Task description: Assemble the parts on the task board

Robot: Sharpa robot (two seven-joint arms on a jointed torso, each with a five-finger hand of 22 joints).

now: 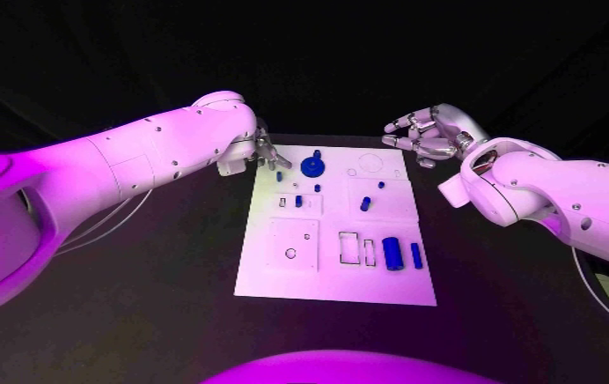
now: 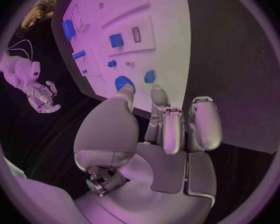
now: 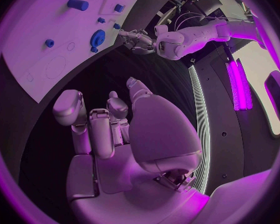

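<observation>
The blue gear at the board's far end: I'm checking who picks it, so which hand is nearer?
Left. The left hand hovers at the task board's far left corner, beside the blue gear. The right hand hangs open beyond the far right corner.

Black table (image 1: 152, 313) underfoot of scene, matte, dark. Black backdrop (image 1: 304, 32) behind it, unlit. Glowing light bar (image 3: 234, 84) at room's edge, beside pale panel (image 3: 274, 102). Ribbed pale strip (image 3: 199, 129) curving past dark floor
</observation>
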